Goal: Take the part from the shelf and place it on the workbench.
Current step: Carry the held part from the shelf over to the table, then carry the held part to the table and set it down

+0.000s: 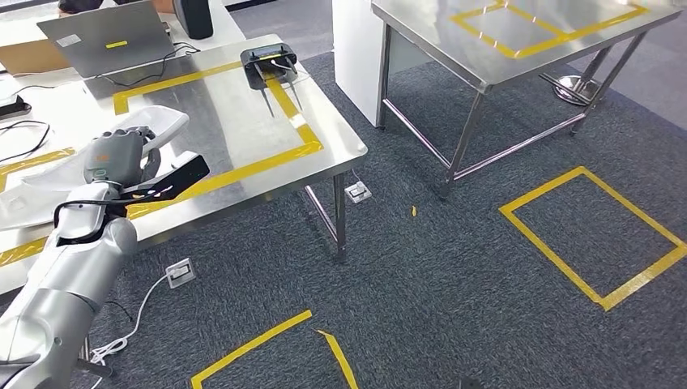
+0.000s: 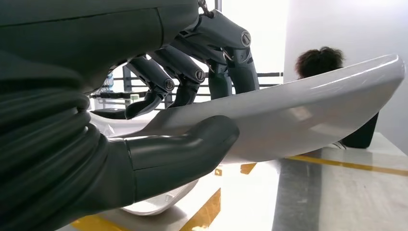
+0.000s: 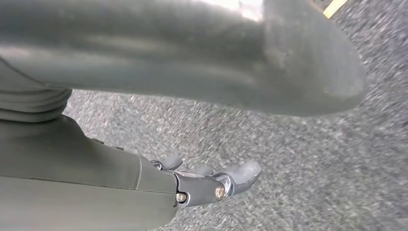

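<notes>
L hand (image 2: pixel 159 120) grips part (image 2: pixel 308 110) — prob. over workbench (image 1: pixel 243 121).

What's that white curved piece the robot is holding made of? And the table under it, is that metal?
The white part looks like glossy moulded plastic, or perhaps painted composite: smooth, thin-edged, with bright window reflections on its curve. The left hand grips it. The workbench seems to be brushed stainless steel: dull grey sheen, soft reflections, thin metal legs, yellow tape stuck on top.

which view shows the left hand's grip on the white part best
The left wrist view: the left hand pinches the white part, thumb on one face, fingers on the other. The head view shows the grip from behind; the right wrist view faces carpet.
</notes>
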Controlling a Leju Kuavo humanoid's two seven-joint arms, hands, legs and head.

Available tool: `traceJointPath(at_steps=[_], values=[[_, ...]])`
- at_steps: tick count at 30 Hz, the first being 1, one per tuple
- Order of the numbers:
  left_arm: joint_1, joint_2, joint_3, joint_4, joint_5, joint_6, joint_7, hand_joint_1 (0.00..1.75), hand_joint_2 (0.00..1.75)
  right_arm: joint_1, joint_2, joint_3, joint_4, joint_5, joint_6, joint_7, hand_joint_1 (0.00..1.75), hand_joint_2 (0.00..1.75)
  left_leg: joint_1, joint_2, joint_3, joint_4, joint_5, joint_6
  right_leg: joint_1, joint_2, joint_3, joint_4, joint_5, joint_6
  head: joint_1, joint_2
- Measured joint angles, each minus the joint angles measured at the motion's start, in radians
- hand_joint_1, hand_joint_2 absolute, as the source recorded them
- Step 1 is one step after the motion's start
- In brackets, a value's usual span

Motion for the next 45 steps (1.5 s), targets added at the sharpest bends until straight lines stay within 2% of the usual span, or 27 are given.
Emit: traceJointPath(at_steps=[1,2,5,7,9,10,11,12,15,16,17,19,21,24,25,26,27,29,31,33,36,38,40,41,42,44,45], values=[[0.001,0.002,0.0,0.001,0.001,0.001,-0.001,1.75,1.75,-0.001,0.0,0.0,0.0,0.001,-0.001,0.001,0.0,0.0,-0.003,0.0,0.008,-0.038,0.037,0.005,0.002,0.001,0.004,0.001,-0.011,0.005,0.001,0.0],[0.003,0.004,0.0,0.002,0.003,0.002,-0.002,1.75,1.75,-0.002,0.001,0.0,0.0,0.002,-0.002,0.002,0.0,0.0,-0.005,-0.001,0.013,-0.057,0.052,0.009,0.003,0.002,0.009,0.007,-0.018,0.01,0.003,0.0],[0.006,0.006,0.001,0.003,0.008,0.006,-0.002,1.75,1.75,-0.003,-0.002,0.0,0.0,0.004,-0.007,0.003,0.0,0.0,0.001,-0.003,0.034,-0.059,0.048,0.022,0.004,0.001,0.006,0.043,-0.025,0.023,0.006,0.0],[0.006,0.006,0.001,0.003,0.009,0.008,-0.002,1.75,1.75,-0.004,-0.004,0.0,0.0,0.004,-0.009,0.003,0.0,0.0,0.004,-0.003,0.047,-0.058,0.038,0.03,-0.002,-0.005,-0.055,0.145,-0.038,0.036,0.009,0.0],[0.01,0.006,0.001,0.006,0.009,0.01,-0.001,1.75,1.75,-0.006,-0.003,0.0,0.0,0.004,-0.01,0.004,0.0,0.0,0.005,-0.004,0.058,-0.057,0.023,0.033,-0.009,-0.008,-0.144,0.265,-0.088,0.048,0.011,0.0],[0.013,0.006,0.001,0.009,0.009,0.01,-0.001,1.75,1.75,-0.006,-0.003,0.0,0.0,0.004,-0.01,0.004,0.0,0.0,0.006,-0.005,0.065,-0.056,0.015,0.032,-0.013,-0.009,-0.176,0.292,-0.113,0.052,0.011,0.0],[0.015,0.007,0.001,0.011,0.009,0.01,0.0,1.75,1.75,-0.005,-0.003,0.0,0.0,0.004,-0.01,0.004,0.0,0.0,0.006,-0.005,0.073,-0.053,0.006,0.031,-0.015,-0.01,-0.192,0.287,-0.121,0.054,0.011,0.0],[0.016,0.007,0.001,0.012,0.009,0.01,0.001,1.75,1.75,-0.005,-0.003,-0.001,0.0,0.004,-0.01,0.004,0.0,0.0,0.007,-0.006,0.083,-0.05,-0.004,0.029,-0.017,-0.011,-0.192,0.251,-0.104,0.055,0.011,0.0],[0.015,0.007,0.001,0.015,0.009,0.011,0.002,1.75,1.75,-0.003,-0.004,-0.002,0.0,0.004,-0.01,0.004,0.0,0.0,0.007,-0.007,0.108,-0.04,-0.035,0.017,-0.017,-0.014,-0.145,0.066,0.038,0.048,0.012,0.0],[0.015,0.006,0.001,0.015,0.009,0.01,0.001,1.75,1.75,-0.003,-0.004,-0.002,0.0,0.004,-0.01,0.004,0.0,0.0,0.007,-0.008,0.112,-0.039,-0.043,0.011,-0.015,-0.015,-0.134,0.031,0.068,0.043,0.012,0.0],[0.014,0.006,0.002,0.016,0.009,0.01,0.001,1.75,1.75,-0.003,-0.004,-0.002,0.0,0.004,-0.01,0.004,0.0,0.0,0.006,-0.009,0.115,-0.037,-0.047,0.004,-0.013,-0.015,-0.129,0.015,0.079,0.036,0.012,0.0],[0.014,0.007,0.002,0.016,0.009,0.01,-0.001,1.75,1.75,-0.004,-0.004,-0.002,0.0,0.003,-0.011,0.004,0.0,0.0,0.005,-0.01,0.119,-0.035,-0.051,-0.01,-0.013,-0.013,-0.117,0.011,0.078,0.022,0.011,0.0],[0.013,0.009,0.002,0.017,0.009,0.01,-0.002,1.75,1.75,-0.004,-0.004,-0.002,0.0,0.003,-0.012,0.003,0.0,0.0,0.006,-0.007,0.104,0.003,-0.06,-0.02,-0.015,-0.013,-0.1,0.008,0.074,0.008,0.009,0.0],[0.015,0.011,0.003,0.02,0.01,0.01,-0.005,1.75,1.75,-0.006,-0.004,-0.002,0.0,0.004,-0.012,0.002,0.0,0.0,0.008,-0.002,0.002,0.175,-0.123,-0.028,-0.014,-0.012,-0.081,0.007,0.059,-0.005,0.008,0.0],[0.019,0.012,0.003,0.022,0.01,0.009,-0.006,1.75,1.75,-0.007,-0.004,-0.002,0.0,0.004,-0.011,0.002,0.0,0.0,0.008,-0.001,-0.031,0.221,-0.144,-0.028,-0.013,-0.011,-0.075,0.007,0.052,-0.006,0.008,0.0],[0.022,0.013,0.003,0.025,0.011,0.009,-0.006,1.75,1.75,-0.006,-0.004,-0.003,0.0,0.004,-0.01,0.002,0.0,0.0,0.008,-0.001,-0.05,0.234,-0.148,-0.027,-0.013,-0.009,-0.067,0.008,0.045,-0.005,0.008,0.0],[0.025,0.015,0.003,0.026,0.012,0.008,-0.006,1.75,1.75,-0.005,-0.004,-0.003,0.0,0.004,-0.01,0.002,0.0,0.0,0.008,-0.001,-0.05,0.211,-0.13,-0.024,-0.013,-0.007,-0.057,0.008,0.038,-0.004,0.008,0.0],[0.025,0.017,0.003,0.028,0.014,0.008,-0.007,1.75,1.75,-0.003,-0.004,-0.003,0.0,0.005,-0.01,0.002,0.0,0.0,0.008,0.0,-0.009,0.082,-0.038,-0.017,-0.012,-0.006,-0.036,0.011,0.02,0.0,0.008,0.0],[0.024,0.019,0.003,0.029,0.015,0.008,-0.008,1.75,1.75,-0.004,-0.004,-0.003,0.0,0.005,-0.01,0.002,0.0,0.0,0.004,0.001,0.029,-0.025,0.02,-0.011,-0.01,-0.004,-0.024,0.014,0.003,0.009,0.007,0.0],[0.024,0.02,0.003,0.031,0.016,0.006,-0.009,1.75,1.75,-0.007,-0.004,-0.003,0.0,0.005,-0.01,0.002,0.0,0.0,-0.001,0.0,0.037,-0.043,0.02,-0.003,-0.01,-0.003,-0.022,0.016,-0.008,0.021,0.007,0.0],[0.022,0.02,0.004,0.031,0.017,0.004,-0.003,1.75,1.75,-0.009,-0.006,-0.004,-0.001,0.005,-0.011,0.001,0.0,0.0,0.006,0.0,0.051,-0.047,0.02,0.014,-0.01,-0.006,-0.029,0.041,-0.03,0.04,0.009,0.0],[0.017,0.02,0.004,0.032,0.017,0.003,0.003,1.75,1.75,-0.01,-0.006,-0.004,-0.001,0.005,-0.011,0.0,0.0,0.0,0.01,0.0,0.062,-0.05,0.011,0.024,-0.014,-0.008,-0.086,0.142,-0.067,0.054,0.013,0.0],[0.019,0.021,0.005,0.035,0.017,0.003,0.009,1.75,1.75,-0.01,-0.006,-0.004,-0.001,0.005,-0.01,0.0,0.0,0.0,0.01,-0.001,0.071,-0.048,-0.002,0.027,-0.018,-0.01,-0.176,0.272,-0.1,0.063,0.015,0.0],[0.021,0.022,0.005,0.037,0.017,0.003,0.012,1.75,1.75,-0.01,-0.006,-0.004,-0.001,0.005,-0.01,0.0,0.0,0.0,0.01,-0.001,0.077,-0.046,-0.01,0.026,-0.02,-0.01,-0.207,0.303,-0.093,0.065,0.015,0.0],[0.024,0.023,0.006,0.038,0.017,0.003,0.014,1.75,1.75,-0.009,-0.007,-0.004,-0.001,0.005,-0.01,0.0,0.0,0.0,0.01,-0.002,0.084,-0.043,-0.018,0.025,-0.02,-0.011,-0.217,0.293,-0.065,0.065,0.015,0.0],[0.024,0.026,0.01,0.039,0.018,0.003,0.018,1.75,1.75,-0.007,-0.008,-0.005,-0.001,0.005,-0.01,0.001,0.0,0.0,0.011,-0.003,0.102,-0.038,-0.036,0.02,-0.021,-0.012,-0.184,0.173,0.03,0.061,0.015,0.0],[0.022,0.028,0.013,0.039,0.018,0.003,0.019,1.75,1.75,-0.007,-0.009,-0.005,-0.001,0.005,-0.01,0.001,0.0,0.0,0.009,-0.004,0.109,-0.036,-0.045,0.015,-0.019,-0.012,-0.157,0.107,0.063,0.056,0.015,0.0]])
